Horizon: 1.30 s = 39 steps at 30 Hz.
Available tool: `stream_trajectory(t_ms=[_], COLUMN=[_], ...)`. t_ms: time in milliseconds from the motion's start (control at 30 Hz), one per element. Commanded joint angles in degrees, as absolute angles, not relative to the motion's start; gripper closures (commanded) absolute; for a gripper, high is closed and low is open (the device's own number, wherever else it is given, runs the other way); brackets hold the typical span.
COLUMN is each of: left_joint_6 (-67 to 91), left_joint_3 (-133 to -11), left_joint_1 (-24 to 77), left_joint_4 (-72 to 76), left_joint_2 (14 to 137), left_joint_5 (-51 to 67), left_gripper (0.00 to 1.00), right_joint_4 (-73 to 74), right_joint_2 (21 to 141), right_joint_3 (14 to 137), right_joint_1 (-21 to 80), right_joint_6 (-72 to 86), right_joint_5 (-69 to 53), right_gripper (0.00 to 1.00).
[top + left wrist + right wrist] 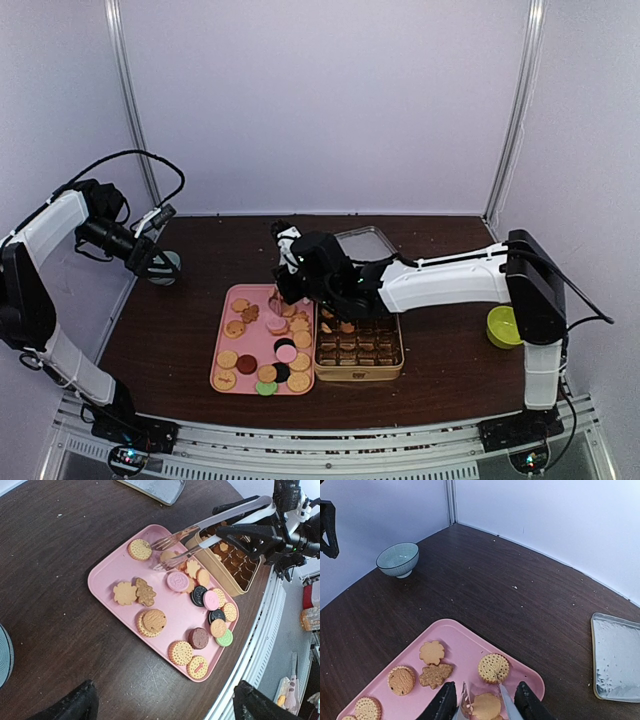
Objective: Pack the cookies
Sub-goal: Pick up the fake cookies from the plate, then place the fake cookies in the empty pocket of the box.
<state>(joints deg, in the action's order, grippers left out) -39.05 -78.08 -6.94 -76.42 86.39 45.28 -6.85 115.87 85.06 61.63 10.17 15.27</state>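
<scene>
Several cookies [268,374] lie on a pink tray [221,345], mostly round and tan, with pink, black, dark red and green ones [225,639] among them. My right gripper [298,272] is shut on metal tongs [220,515] that reach over the tray's far end. The two tong blades straddle a tan cookie [486,706], just short of a round tan cookie [493,668]. A few cookies sit in the gold tin [358,375] beside the tray. At the far left, my left gripper [160,262] hangs open and holds nothing, well above the table.
The tin's silver lid [365,243] lies behind the tin. A grey-green bowl [397,559] stands at the far left, under my left gripper. A green cup [503,327] sits by the right arm's base. White walls close in the table on three sides.
</scene>
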Motion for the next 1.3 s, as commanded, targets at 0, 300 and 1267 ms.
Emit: stream_trajectory(t_ms=[0, 300, 1267], left_joint_6=[-40.45, -41.27, -42.47], left_joint_3=[-78.09, -78.13, -78.51], left_joint_1=[-7.43, -7.39, -7.41], left_joint_4=[-77.34, -78.00, -79.01], left_joint_2=[85.08, 85.42, 86.35], left_joint_5=[47.26, 48.04, 49.22], left_gripper=[0.03, 0.03, 0.05], right_joint_4=[-5.52, -4.67, -3.54], right_joint_2=[112.60, 112.20, 83.05], right_joint_3=[83.84, 82.36, 64.30], right_joint_1=[61.30, 61.30, 57.00], right_joint_6=[8.88, 9.92, 12.26], right_joint_5=[16.89, 15.84, 21.03], right_gripper=[0.61, 0.62, 0.75])
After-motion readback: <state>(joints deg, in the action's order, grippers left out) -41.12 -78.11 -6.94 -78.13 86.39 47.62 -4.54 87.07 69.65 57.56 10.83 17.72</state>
